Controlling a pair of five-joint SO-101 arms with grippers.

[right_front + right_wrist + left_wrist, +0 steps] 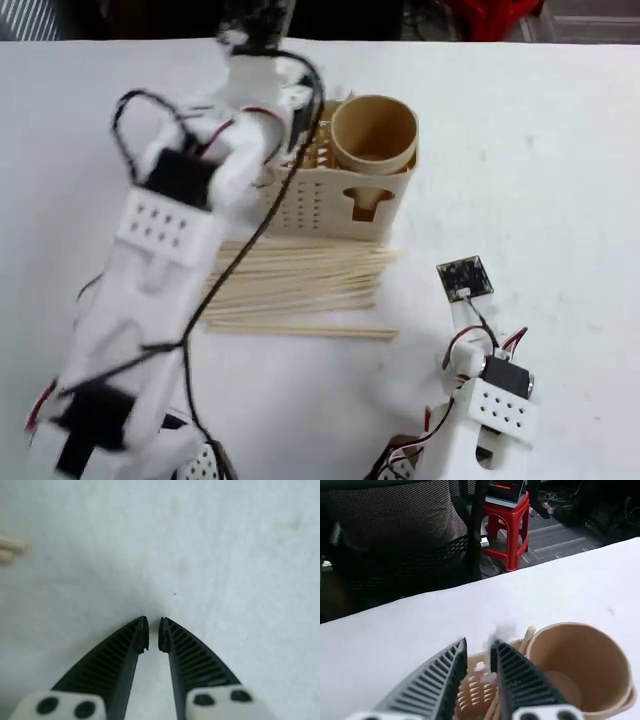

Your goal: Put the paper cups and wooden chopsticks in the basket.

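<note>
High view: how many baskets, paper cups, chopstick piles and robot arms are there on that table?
Basket: 1
Paper cup: 1, inside the basket
Chopstick pile: 1, sticks too many to count
Robot arms: 2, left arm and right arm
Total: 5

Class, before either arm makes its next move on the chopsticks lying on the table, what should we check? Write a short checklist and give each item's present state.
1. Paper cup in the basket: ok, it stands upright in one compartment.
2. Chopsticks in the basket: not ok, a pile lies on the table beside it.
3. The left jaws free to grasp: ok, slightly apart over the basket, with nothing between them.
4. The right jaws free: ok, shut on nothing, over the table.
5. Room in the basket for the whole pile: cannot tell.
</note>
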